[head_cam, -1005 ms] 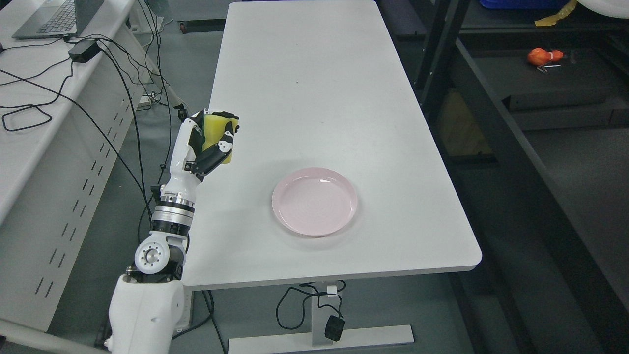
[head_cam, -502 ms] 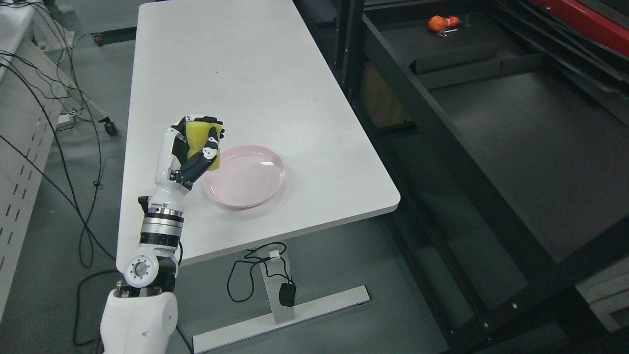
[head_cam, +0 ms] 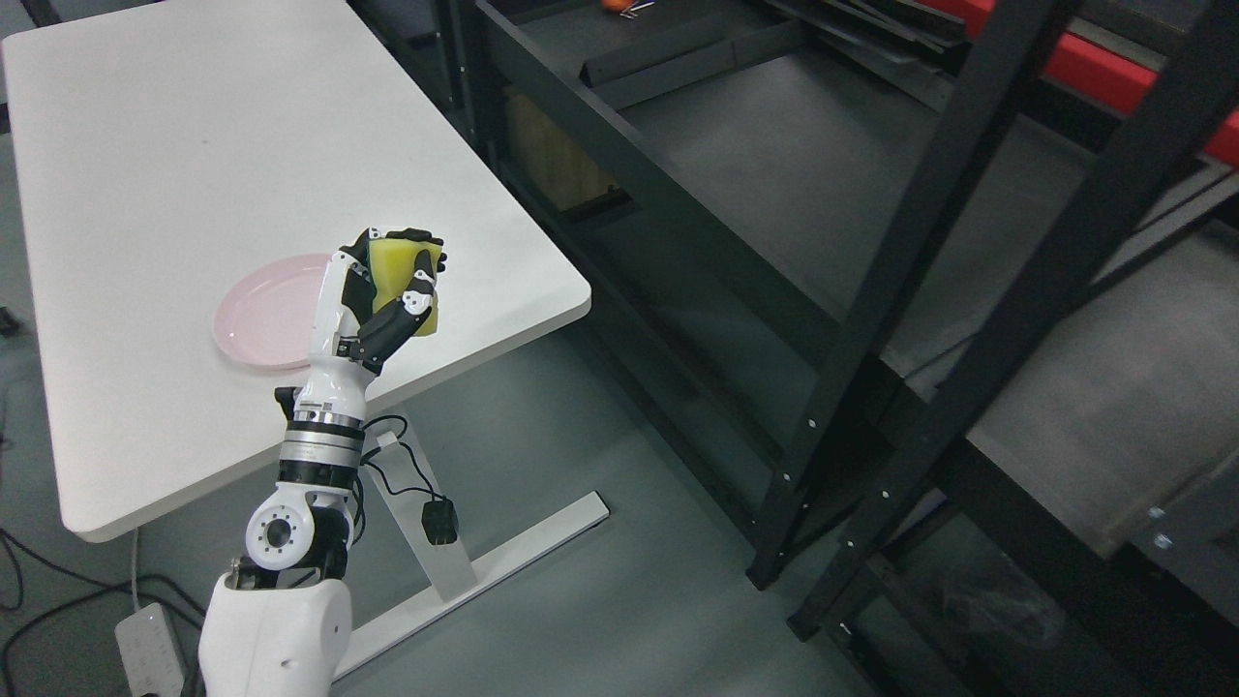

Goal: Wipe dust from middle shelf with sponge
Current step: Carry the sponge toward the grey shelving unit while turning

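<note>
A black metal shelf rack (head_cam: 871, 319) is seen filling the right side, its dark grey middle shelf (head_cam: 832, 184) crossed in front by 2 slanted black uprights, with a red strip (head_cam: 1103, 82) behind and a small orange item (head_cam: 614, 4) cut off at the top edge. A white table (head_cam: 145, 165) is placed left of the rack, a pink plate (head_cam: 266, 315) near its front edge; no legible writing is found anywhere. The yellow sponge (head_cam: 399, 276) is gripped by the curled fingers of the left hand (head_cam: 382, 290), raised above the table corner beside the plate, well apart from the shelf; a power strip (head_cam: 145, 649) is seen on the floor.
</note>
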You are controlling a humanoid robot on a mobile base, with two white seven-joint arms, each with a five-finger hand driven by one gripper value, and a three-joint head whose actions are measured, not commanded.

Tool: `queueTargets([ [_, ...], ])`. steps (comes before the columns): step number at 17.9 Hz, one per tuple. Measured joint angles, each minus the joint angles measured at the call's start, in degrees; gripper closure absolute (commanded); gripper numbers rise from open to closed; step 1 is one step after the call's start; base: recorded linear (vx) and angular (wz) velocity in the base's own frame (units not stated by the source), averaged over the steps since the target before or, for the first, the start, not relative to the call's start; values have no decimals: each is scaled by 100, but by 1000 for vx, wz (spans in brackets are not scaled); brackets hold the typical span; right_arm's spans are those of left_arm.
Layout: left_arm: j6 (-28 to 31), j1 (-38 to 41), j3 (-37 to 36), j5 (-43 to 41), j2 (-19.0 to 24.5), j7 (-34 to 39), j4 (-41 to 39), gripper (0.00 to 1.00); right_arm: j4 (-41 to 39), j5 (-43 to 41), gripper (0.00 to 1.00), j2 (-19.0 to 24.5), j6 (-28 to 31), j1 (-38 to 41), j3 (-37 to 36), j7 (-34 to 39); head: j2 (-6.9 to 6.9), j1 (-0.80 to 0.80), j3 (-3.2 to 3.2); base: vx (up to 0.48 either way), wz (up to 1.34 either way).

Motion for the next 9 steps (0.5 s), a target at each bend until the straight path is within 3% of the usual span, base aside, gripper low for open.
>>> queueTargets([
  [9, 24, 2, -378, 6, -1, 7, -56, 97, 0, 0, 0, 0, 0, -1, 0, 0, 0, 0, 0, -230, -650],
])
